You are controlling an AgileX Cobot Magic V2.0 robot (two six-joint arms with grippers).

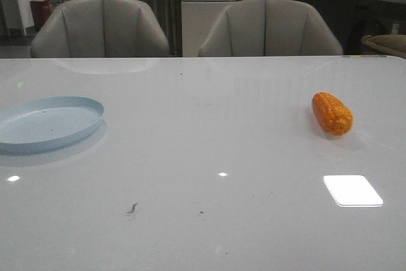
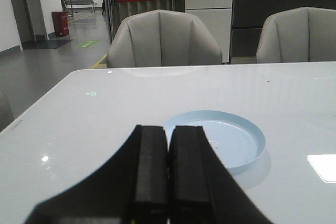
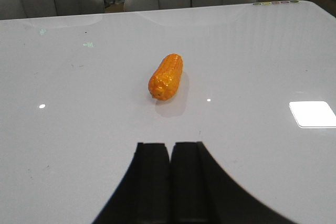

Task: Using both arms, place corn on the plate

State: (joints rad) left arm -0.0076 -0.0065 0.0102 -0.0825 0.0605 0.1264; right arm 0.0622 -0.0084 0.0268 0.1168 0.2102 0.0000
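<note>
Dark smudge marks the glossy white table nearest the front camera; plate far left, corn far right, well apart, two grey chairs behind. Left wrist: left gripper jaws clenched on nothing, plate just past the fingertips. Right wrist: right gripper jaws pressed together, corn ahead, untouched, lying on its side.

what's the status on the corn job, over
Left gripper shut, empty, near plate. Right gripper shut, empty, facing corn. Corn on table, far from plate, nothing between.
</note>
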